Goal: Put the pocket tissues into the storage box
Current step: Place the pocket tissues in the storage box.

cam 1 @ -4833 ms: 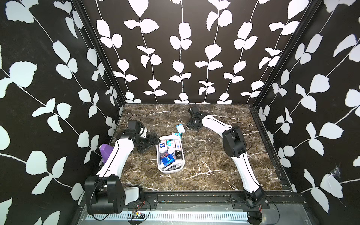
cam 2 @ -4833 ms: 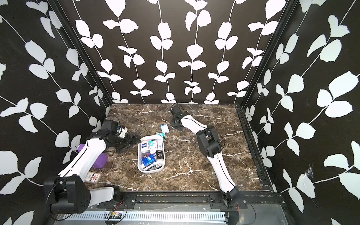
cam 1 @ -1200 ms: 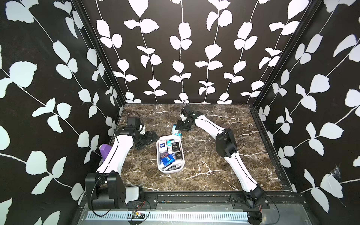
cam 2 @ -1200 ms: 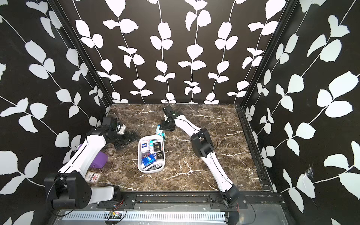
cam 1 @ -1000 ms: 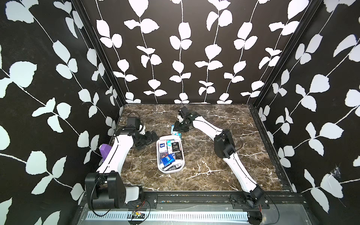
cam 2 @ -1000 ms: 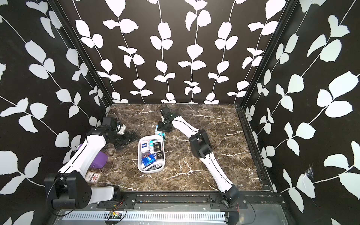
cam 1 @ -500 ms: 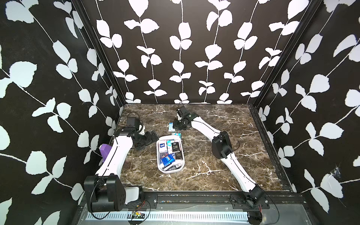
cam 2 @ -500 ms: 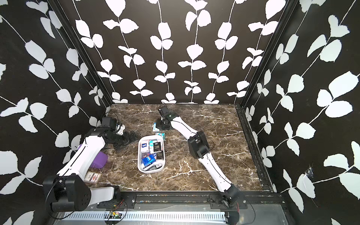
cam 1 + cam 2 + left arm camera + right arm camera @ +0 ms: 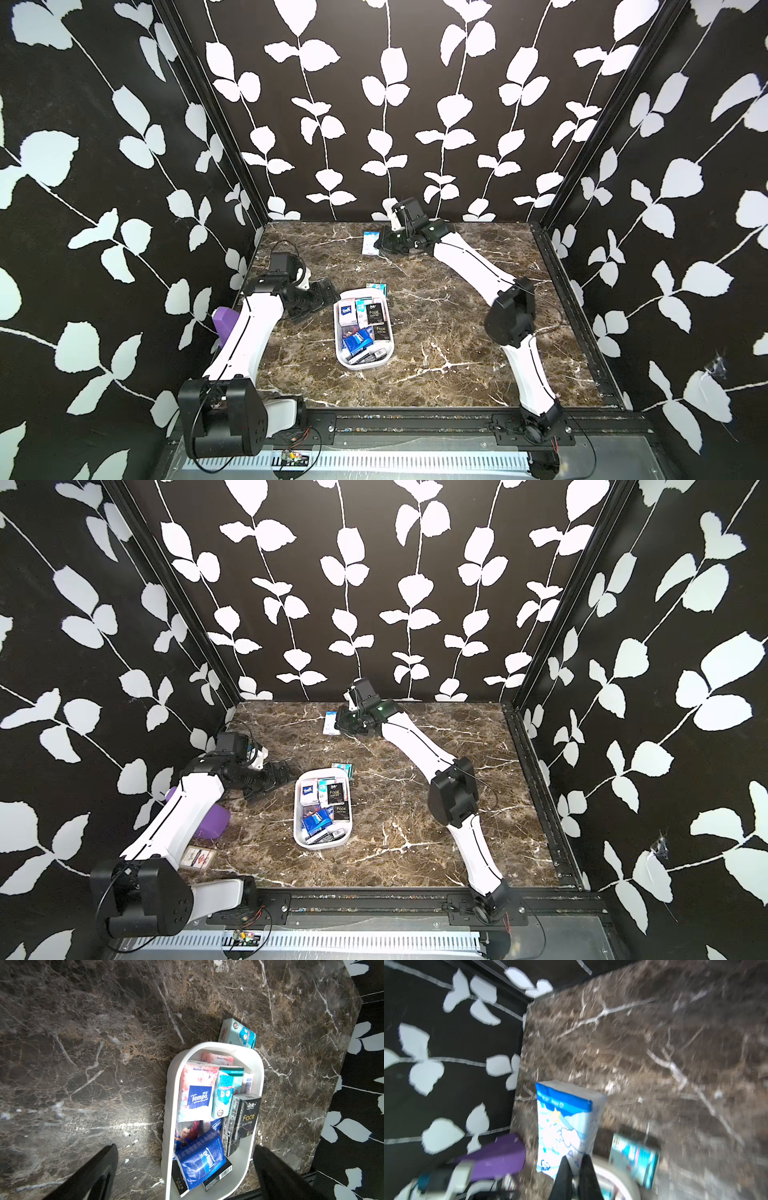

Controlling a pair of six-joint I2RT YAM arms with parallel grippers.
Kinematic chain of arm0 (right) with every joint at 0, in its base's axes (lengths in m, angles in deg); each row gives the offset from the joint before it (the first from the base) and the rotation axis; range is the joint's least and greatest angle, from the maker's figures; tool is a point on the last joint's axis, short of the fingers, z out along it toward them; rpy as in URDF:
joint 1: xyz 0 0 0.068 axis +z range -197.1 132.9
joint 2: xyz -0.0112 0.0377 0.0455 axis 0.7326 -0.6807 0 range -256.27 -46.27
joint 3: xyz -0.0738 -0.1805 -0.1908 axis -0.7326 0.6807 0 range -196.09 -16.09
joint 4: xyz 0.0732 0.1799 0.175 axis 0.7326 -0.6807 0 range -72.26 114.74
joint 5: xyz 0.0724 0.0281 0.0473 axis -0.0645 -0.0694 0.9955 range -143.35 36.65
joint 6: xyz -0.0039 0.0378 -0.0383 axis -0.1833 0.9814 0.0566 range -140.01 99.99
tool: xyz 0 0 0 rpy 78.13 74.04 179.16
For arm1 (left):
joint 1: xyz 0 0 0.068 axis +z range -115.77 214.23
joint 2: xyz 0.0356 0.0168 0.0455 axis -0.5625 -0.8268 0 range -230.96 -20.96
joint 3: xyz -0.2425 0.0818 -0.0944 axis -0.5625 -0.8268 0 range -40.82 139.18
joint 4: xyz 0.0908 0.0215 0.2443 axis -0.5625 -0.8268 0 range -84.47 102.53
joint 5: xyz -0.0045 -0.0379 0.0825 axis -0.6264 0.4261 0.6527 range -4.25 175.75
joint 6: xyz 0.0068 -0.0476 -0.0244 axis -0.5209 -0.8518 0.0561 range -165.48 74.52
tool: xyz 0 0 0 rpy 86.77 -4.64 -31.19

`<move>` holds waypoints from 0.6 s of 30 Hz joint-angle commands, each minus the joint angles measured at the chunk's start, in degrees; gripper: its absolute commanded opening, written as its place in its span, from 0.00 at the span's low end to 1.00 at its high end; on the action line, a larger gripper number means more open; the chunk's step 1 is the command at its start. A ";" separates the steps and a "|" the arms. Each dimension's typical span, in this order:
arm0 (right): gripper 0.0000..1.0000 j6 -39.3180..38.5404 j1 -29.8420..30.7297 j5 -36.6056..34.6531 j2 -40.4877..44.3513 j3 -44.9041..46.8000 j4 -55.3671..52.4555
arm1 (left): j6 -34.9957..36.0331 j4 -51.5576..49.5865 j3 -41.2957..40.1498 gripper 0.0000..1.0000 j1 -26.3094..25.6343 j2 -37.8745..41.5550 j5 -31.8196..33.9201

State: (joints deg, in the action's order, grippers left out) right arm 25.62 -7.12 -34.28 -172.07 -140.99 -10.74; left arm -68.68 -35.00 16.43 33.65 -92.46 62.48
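We see the right arm stretched long from the front edge of the worktop [image 9: 436, 365] toward its rear edge, elbow raised and forearm low. Its right tool [image 9: 574, 1160] is pressed together, pinching the end of a white-and-blue pack [image 9: 564, 1126] with a cloud and star print. This wrist view is blurred, so we cannot tell whether the pack clears the surface. The left arm bends along the left edge. Its left tool [image 9: 185, 1150] is spread wide and empty, hovering low just beside the storage box [image 9: 170, 1093] at mid-worktop. The box holds the other pocket tissues: a white pack [image 9: 198, 1095] marked "Tempo", a black pack [image 9: 247, 1115] marked "Face", a blue pack [image 9: 199, 1159] also marked "Tempo", and a teal cartoon pack [image 9: 225, 1093]. Another teal pack [image 9: 239, 1033] lies outside, touching the box's far end. A purple object [image 9: 212, 820] sits by the left edge, partly hidden behind the left arm.
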 commanded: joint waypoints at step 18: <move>0.07 1.95 20.57 -3.60 7.94 26.64 2.52 | -2.90 4.57 -7.90 0.99 0.28 6.65 -3.35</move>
State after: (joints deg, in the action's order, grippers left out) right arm 26.36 13.56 -36.38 -162.87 -113.69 -10.72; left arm -71.39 -30.78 9.77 33.65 -87.77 59.88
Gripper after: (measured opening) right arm 0.078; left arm 0.988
